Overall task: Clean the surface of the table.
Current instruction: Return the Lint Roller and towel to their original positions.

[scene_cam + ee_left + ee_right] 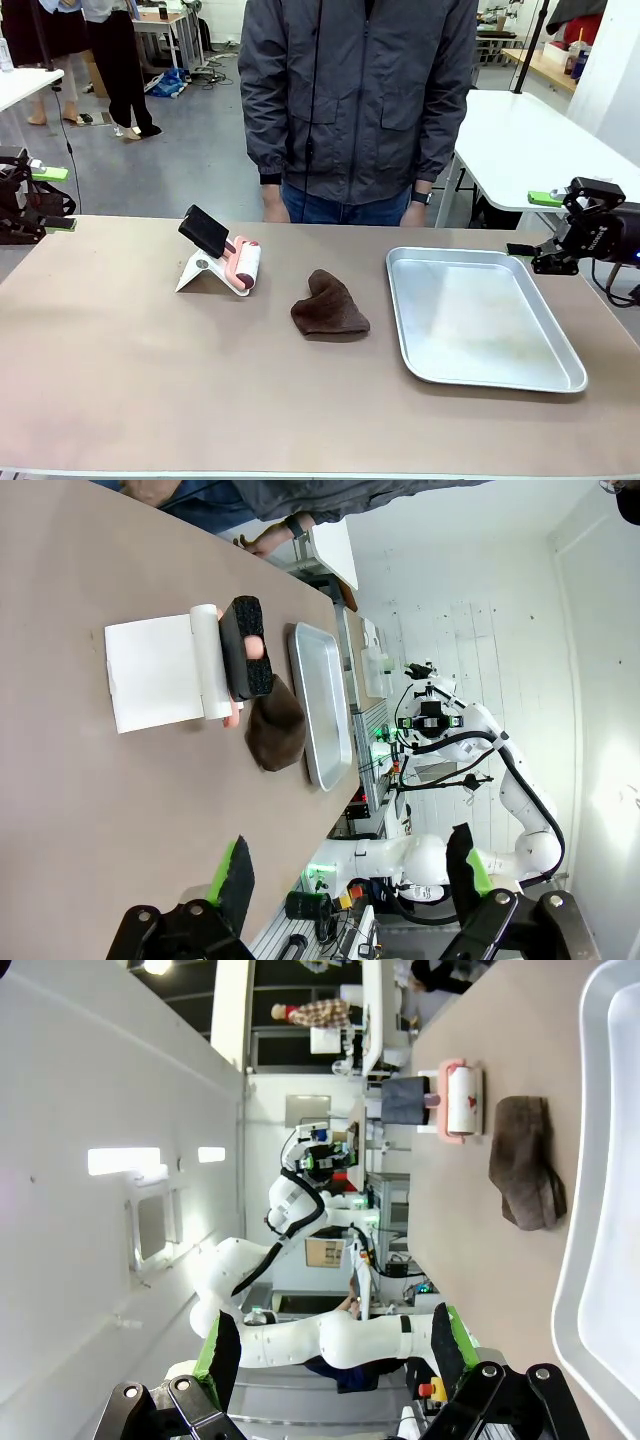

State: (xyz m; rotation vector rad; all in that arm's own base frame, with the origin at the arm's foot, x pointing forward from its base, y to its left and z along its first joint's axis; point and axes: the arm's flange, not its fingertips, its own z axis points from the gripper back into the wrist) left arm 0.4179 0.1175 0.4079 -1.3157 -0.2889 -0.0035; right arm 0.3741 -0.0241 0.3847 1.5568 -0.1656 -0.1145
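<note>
The tan-brown table (pixel 120 380) spans the front view. A crumpled brown cloth (pixel 330 305) lies near its middle. To the cloth's left, a roller (pixel 228 258) with a white roll, pink frame and black grip rests on a white stand. My left gripper (pixel 52 198) hangs open off the table's far left end, holding nothing. My right gripper (pixel 535 225) is open at the far right end, beyond the tray, also holding nothing. In the left wrist view the left gripper (pixel 350 875) looks along the table (pixel 80 810) at the roller (pixel 235 660) and cloth (pixel 275 730). The right gripper (pixel 333 1350) faces the cloth (pixel 525 1160) and roller (pixel 455 1100).
A shallow silver tray (pixel 560 375) lies on the right half of the table, nothing in it. A person in a dark grey jacket (pixel 355 100) stands at the far edge, hands down by the sides. White-topped tables stand behind on both sides.
</note>
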